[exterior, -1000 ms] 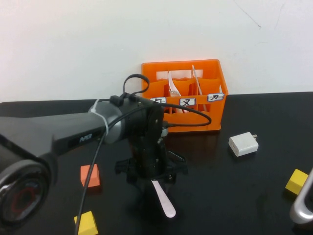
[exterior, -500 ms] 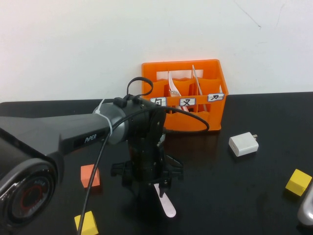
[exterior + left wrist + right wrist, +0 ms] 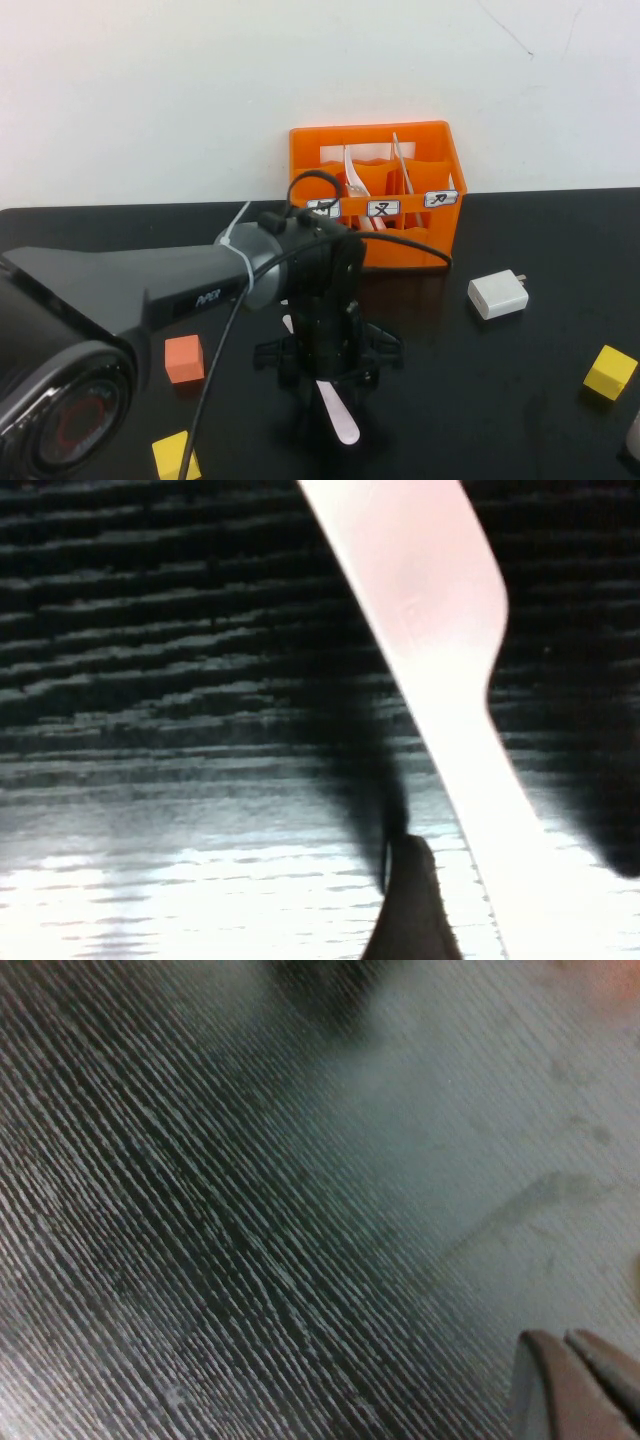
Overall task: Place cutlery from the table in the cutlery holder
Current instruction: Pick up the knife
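A pale pink-white knife [image 3: 338,412] lies on the black table [image 3: 520,400] in front of the orange cutlery holder [image 3: 440,235]. My left gripper [image 3: 325,375] is low over the knife's middle, open, with the knife between its fingers. In the left wrist view the knife [image 3: 450,680] runs past one dark fingertip [image 3: 410,900] of the left gripper [image 3: 500,880]. Pale cutlery pieces [image 3: 355,180] stand in the holder's middle and right compartments. My right gripper [image 3: 575,1380] is shut and empty above bare table, at the high view's lower right edge.
A white charger block [image 3: 498,295] lies right of the holder. A yellow cube [image 3: 608,372] sits at the far right. An orange cube [image 3: 184,360] and another yellow cube [image 3: 175,455] sit at the left front.
My left gripper has shifted slightly right over the knife, which stays on the table. My right gripper has drawn back almost out of the high view's lower right corner.
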### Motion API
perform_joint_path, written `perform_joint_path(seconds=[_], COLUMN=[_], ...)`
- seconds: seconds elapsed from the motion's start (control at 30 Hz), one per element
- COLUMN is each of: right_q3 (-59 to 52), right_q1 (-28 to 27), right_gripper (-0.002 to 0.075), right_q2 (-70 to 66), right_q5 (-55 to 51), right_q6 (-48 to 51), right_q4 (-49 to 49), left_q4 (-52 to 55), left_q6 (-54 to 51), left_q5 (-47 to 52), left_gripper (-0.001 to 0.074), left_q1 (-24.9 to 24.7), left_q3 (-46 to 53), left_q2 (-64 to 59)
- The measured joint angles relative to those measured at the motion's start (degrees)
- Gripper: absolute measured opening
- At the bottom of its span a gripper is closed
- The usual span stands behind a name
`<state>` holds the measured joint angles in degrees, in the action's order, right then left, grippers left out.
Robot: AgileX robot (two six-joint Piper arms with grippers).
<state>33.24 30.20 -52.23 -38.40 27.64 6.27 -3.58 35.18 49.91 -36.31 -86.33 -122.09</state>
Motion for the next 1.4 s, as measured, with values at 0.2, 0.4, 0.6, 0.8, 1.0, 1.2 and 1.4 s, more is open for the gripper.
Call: perform_joint_path(seconds=[0.2, 0.4, 0.6, 0.8, 1.0, 1.2, 1.4], right_q3=[0.0, 0.0, 0.0, 0.0, 0.0, 0.0, 0.0], right_q1=[0.0, 0.0, 0.0, 0.0, 0.0, 0.0, 0.0], right_gripper=[-0.0002, -0.0002, -0.0002, -0.0002, -0.0002, -0.0002, -0.0002], right_q2=[0.0, 0.0, 0.0, 0.0, 0.0, 0.0, 0.0], right_q5=[0.0, 0.0, 0.0, 1.9, 5.3, 6.2, 6.5], right_q6=[-0.1, -0.1, -0.1, -0.1, -0.1, -0.1, -0.6], right_q4=[0.0, 0.0, 0.0, 0.0, 0.0, 0.0, 0.0], left_q4=[2.4, 3.0, 3.2, 3.6, 6.1, 7.0, 6.8], left_q6=[0.6, -3.6, -3.9, -5.1, -4.7, -4.5, -5.4], left_q5=[3.4, 9.2, 9.1, 7.6, 5.6, 6.0, 7.0], left_gripper=[0.0452, 0.0452, 0.0452, 0.0327, 0.016, 0.016, 0.0158], left_q1=[-0.1, -0.1, -0.1, -0.3, -0.6, -0.6, -0.6], left_q3=[-0.6, -1.0, -1.0, 0.2, 2.9, 3.6, 5.4], left_q2=[-1.3, -1.5, -1.5, -1.5, -0.7, 0.2, 4.0])
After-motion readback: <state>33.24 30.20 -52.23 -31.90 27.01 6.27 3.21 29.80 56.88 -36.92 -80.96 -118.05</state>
